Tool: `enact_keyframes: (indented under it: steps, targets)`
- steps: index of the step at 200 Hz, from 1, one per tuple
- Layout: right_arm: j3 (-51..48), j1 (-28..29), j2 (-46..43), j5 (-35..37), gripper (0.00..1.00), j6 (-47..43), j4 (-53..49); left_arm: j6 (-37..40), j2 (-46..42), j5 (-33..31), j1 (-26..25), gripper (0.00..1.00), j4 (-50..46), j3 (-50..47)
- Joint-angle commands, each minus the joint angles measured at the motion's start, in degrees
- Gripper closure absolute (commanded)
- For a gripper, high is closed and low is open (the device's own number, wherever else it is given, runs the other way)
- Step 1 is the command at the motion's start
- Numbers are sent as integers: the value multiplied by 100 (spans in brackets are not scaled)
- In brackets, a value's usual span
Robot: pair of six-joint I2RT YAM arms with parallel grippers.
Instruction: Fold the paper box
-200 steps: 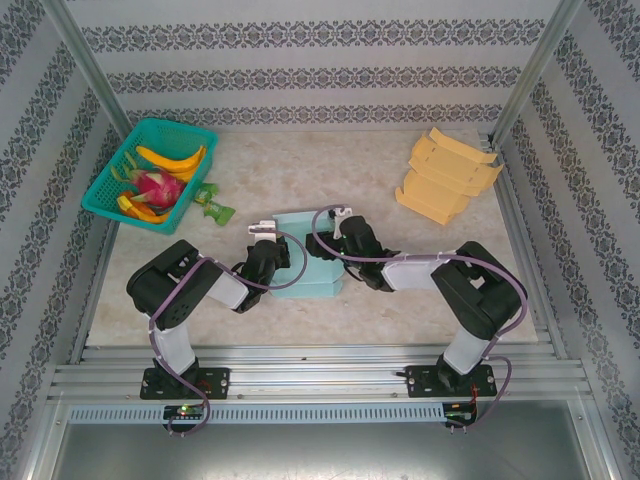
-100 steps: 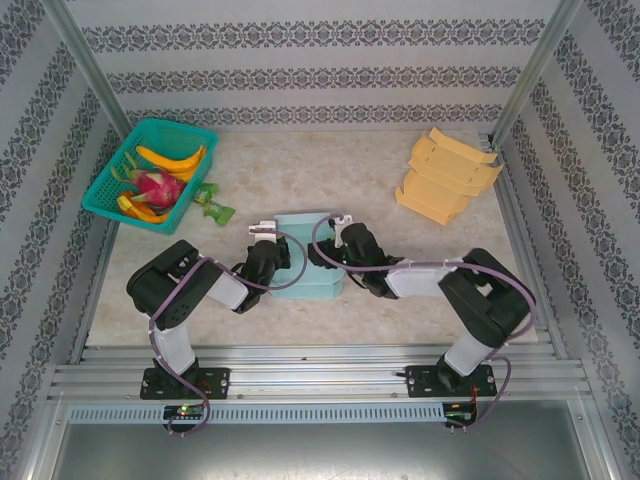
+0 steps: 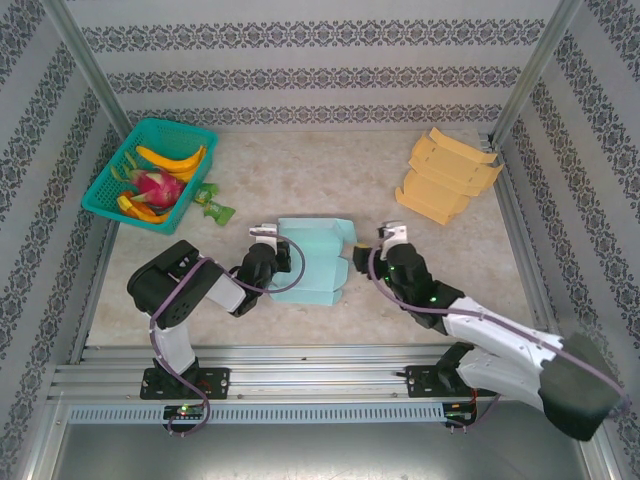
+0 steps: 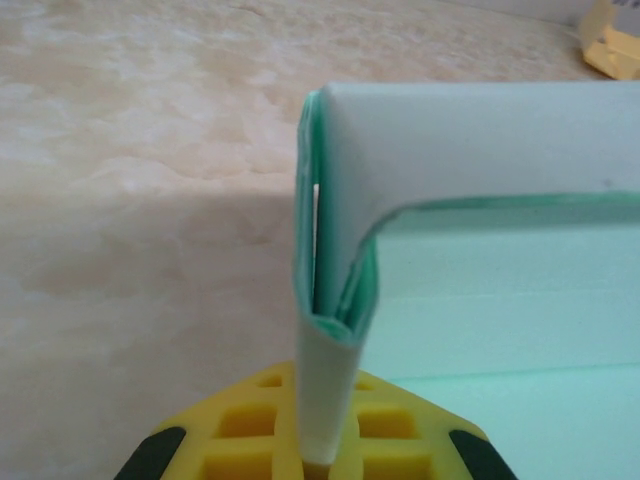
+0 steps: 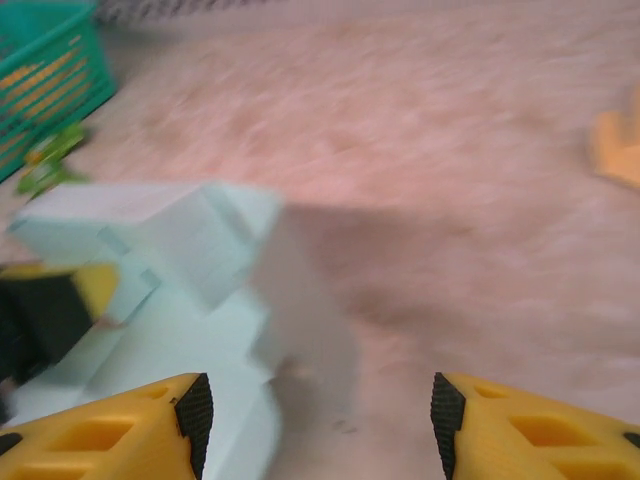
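The pale teal paper box (image 3: 312, 262) lies partly folded in the middle of the table. My left gripper (image 3: 268, 243) is shut on the box's left wall; the folded, doubled wall (image 4: 335, 330) stands pinched between the yellow fingers (image 4: 240, 440). My right gripper (image 3: 385, 240) stands open just right of the box, apart from it. In the blurred right wrist view the box (image 5: 190, 300) lies ahead and to the left, and bare table shows between the open fingers (image 5: 190, 410).
A teal basket (image 3: 150, 175) with bananas and a dragon fruit sits at the back left, a green packet (image 3: 212, 205) beside it. A stack of flat orange box blanks (image 3: 447, 175) lies at the back right. Metal rails edge the table.
My right arm has pulled back from over the box to its right side and swung up and out toward the front right. The box's right part now lies uncovered. The left gripper kept its grip.
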Motion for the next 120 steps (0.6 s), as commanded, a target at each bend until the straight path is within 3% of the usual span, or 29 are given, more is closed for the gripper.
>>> enact_keyframes:
  steps: [1,59,120]
  targets:
    - [-319,-443,-302,265,39,-103,-308,-79,-154,714,156,100,316,-109]
    - [-470,-605,48,-828,40,-500,353,-272,25,1843,434,100,957,-212]
    - [-80,-234,731,-1213,40,-913,572,-237,13,2183,445,100,1003,-224]
